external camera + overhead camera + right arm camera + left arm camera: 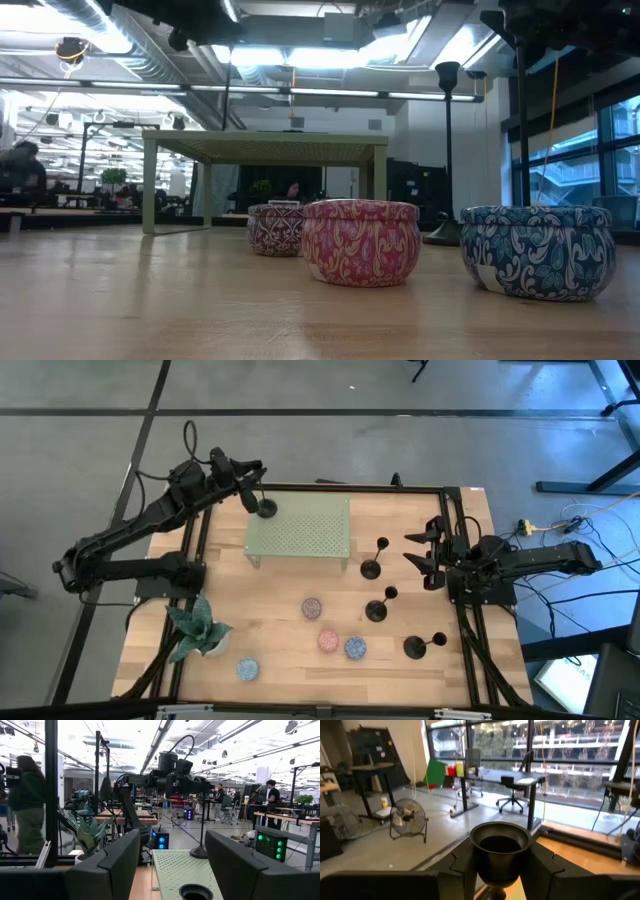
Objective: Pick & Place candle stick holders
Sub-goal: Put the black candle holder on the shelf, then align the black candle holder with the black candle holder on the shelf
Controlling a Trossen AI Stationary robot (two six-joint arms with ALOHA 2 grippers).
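Holder point(263, 506) in left hand point(252, 497)

**Hidden and cut off**

In the left wrist view the held candle stick holder point(500, 851) shows its cup and, below it, part of its base, cut off by the picture's edge. In the right wrist view another holder's cup point(195, 892) is cut off likewise. In the low view the blue candle tin point(538, 251) hides one holder's base.
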